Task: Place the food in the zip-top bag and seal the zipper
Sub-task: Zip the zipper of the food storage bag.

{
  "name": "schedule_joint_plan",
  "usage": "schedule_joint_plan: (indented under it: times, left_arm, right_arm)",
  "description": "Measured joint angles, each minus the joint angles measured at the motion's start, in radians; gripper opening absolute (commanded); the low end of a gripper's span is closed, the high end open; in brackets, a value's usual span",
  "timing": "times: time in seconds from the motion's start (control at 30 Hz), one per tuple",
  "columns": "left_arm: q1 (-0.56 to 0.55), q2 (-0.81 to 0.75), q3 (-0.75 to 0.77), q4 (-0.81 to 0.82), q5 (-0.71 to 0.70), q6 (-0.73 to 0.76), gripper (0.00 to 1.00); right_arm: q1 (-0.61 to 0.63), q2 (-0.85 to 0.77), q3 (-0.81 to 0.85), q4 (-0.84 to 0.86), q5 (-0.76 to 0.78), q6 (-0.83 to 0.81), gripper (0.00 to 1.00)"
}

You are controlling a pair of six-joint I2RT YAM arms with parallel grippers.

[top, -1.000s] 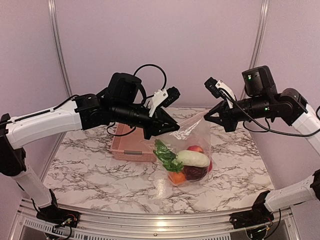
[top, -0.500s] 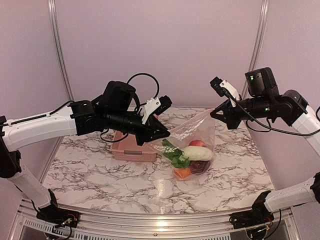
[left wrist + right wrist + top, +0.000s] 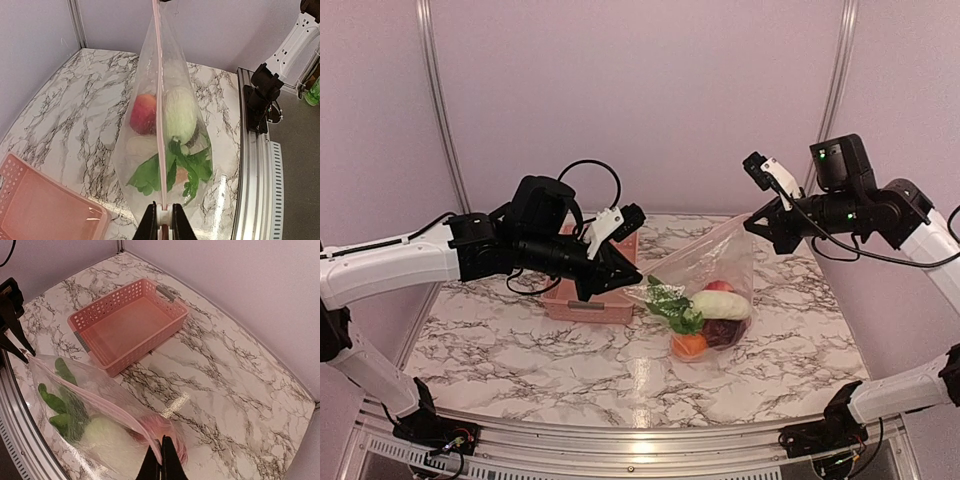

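The zip-top bag [image 3: 715, 275] hangs above the table, stretched between my grippers, with the food inside: a red fruit [image 3: 718, 287], a white oblong piece [image 3: 720, 304], leafy green [image 3: 672, 303], a dark purple piece [image 3: 722, 331] and an orange piece [image 3: 688, 345]. My left gripper [image 3: 625, 283] is shut on the zipper's left end [image 3: 162, 207]. My right gripper [image 3: 752, 222] is shut on its right end [image 3: 161, 450]. The pinkish zipper [image 3: 159, 100] runs taut between them. The food also shows in the left wrist view [image 3: 177, 115] and the right wrist view [image 3: 107, 432].
The pink lattice basket [image 3: 582, 290] stands empty on the marble table behind my left gripper; it also shows in the right wrist view [image 3: 127, 322]. The table's metal front rail [image 3: 255, 165] runs close by the bag.
My left gripper has moved left and down with the zipper, stretching the bag's mouth wider. My right gripper moved slightly right and the bag with the food shifted a little right.
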Motion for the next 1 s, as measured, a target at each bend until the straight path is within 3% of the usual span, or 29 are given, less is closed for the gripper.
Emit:
schedule_joint_plan:
  times: [1.0]
  left_arm:
    - [0.077, -0.027, -0.074, 0.000, 0.032, 0.001, 0.08]
  right_arm:
    - [-0.006, 0.070, 0.000, 0.057, 0.057, 0.004, 0.00]
